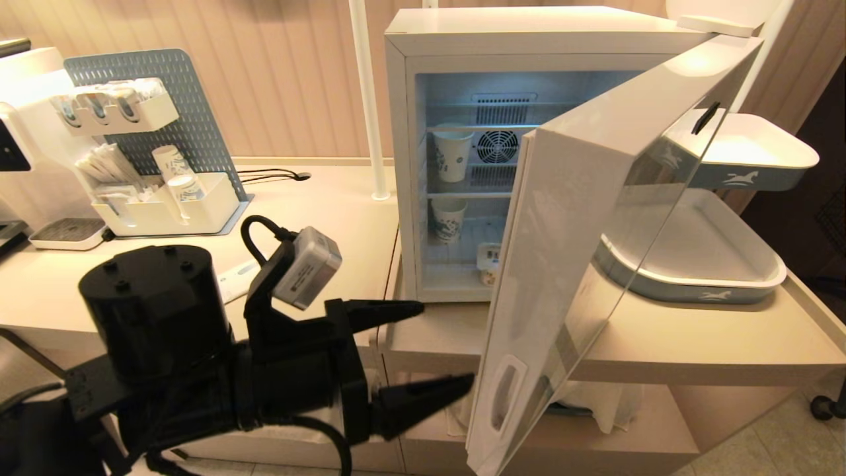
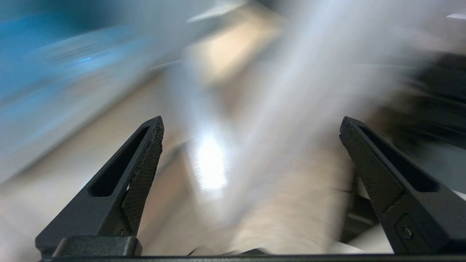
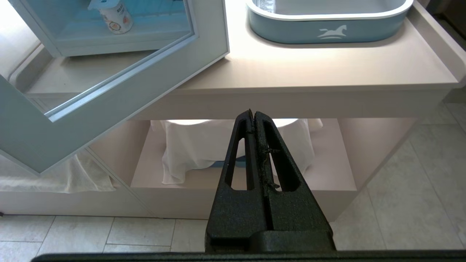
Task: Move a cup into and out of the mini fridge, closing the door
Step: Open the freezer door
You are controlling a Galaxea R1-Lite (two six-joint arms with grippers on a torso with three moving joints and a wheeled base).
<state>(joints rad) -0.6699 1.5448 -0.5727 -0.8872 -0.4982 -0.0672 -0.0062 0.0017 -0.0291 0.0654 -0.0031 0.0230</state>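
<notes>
Left tool [image 1: 443,344] spread, cup [image 1: 489,263] inside fridge [image 1: 529,33]

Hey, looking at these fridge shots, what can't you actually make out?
- Left wrist view: everything beyond the open left gripper is smeared by motion blur.
- Head view: the open door covers the right part of the mini fridge interior.
- The cup: lid print too small to read.
- Right gripper: shut, outside the head view.
</notes>
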